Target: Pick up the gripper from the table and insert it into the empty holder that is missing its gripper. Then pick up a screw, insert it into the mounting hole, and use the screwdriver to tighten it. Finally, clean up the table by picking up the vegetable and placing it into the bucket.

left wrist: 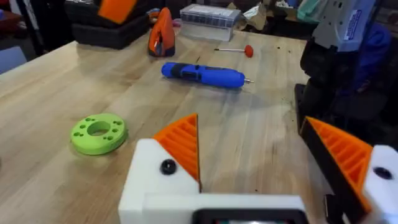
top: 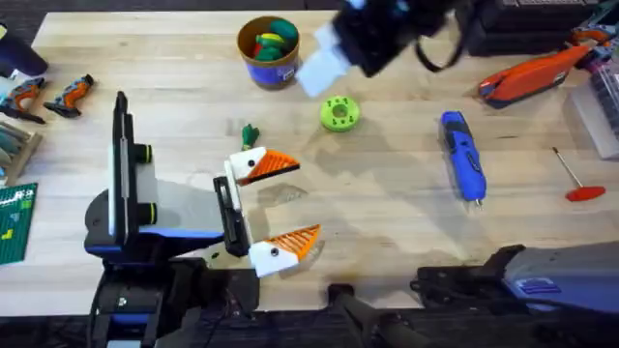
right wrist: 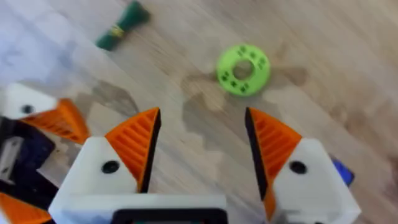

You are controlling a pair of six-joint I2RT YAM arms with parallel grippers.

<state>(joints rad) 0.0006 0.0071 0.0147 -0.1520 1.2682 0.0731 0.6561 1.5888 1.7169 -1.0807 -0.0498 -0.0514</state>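
Both released: left gripper (top: 280, 206) wide apart (orange pads fitted), right gripper (right wrist: 202, 146) spread off to the side of the vegetable (right wrist: 122, 25).

Pale wooden table (top: 387, 213); floor seemingly dark.

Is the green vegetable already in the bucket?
No, the vegetable lies on the table, apart from the bucket.

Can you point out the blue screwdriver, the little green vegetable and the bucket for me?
Screwdriver (top: 462, 155), overhead view, middle of its blue body.
Vegetable (top: 250, 134), overhead view, on its dark-green length.
Bucket (top: 272, 72), overhead view, blue outer wall below the tan rim.
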